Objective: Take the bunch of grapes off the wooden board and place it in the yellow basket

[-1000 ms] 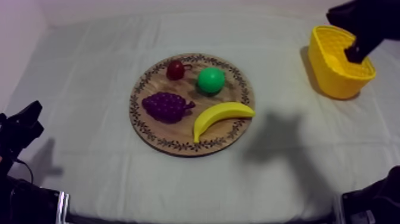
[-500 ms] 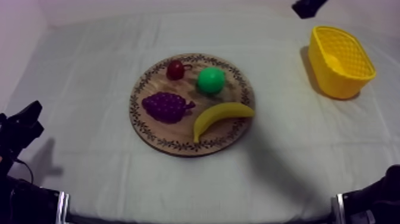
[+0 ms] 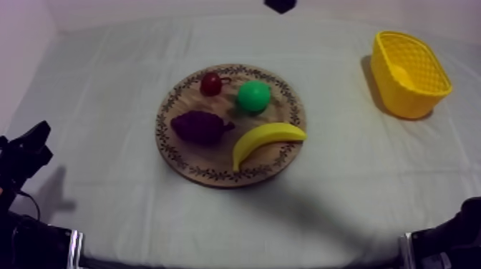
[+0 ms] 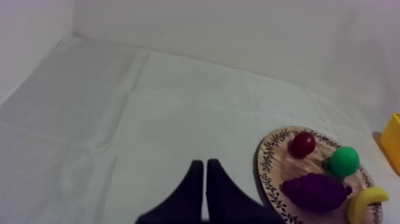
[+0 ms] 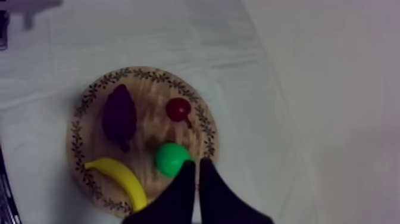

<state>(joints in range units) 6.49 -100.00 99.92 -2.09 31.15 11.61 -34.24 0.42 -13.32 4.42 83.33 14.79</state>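
- Bunch of grapes point(image 3: 202, 127): dark purple. You will find it left of centre in the top view, lying on the left half of the board, stem end toward the banana. No gripper touches it.
- Wooden board point(image 3: 215, 174): round with a patterned rim, at the middle of the frame.
- Small red fruit point(image 3: 210, 84): on the board, just above the grapes in the frame.
- Green round fruit point(image 3: 253, 96): beside the red one, to its right.
- Banana point(image 3: 266, 139): along the board's lower right rim.
- Yellow basket point(image 3: 401, 96): upper right of the frame, well apart from the board.
- Right gripper point(image 5: 197, 162): fingers pressed together on nothing, above the board's edge by the green fruit. Your right arm point(image 3: 279, 5) shows at the top edge.
- Left gripper point(image 4: 204, 162): fingers pressed together, nothing held, over the grey-white cloth point(image 3: 107, 86) beside the board.
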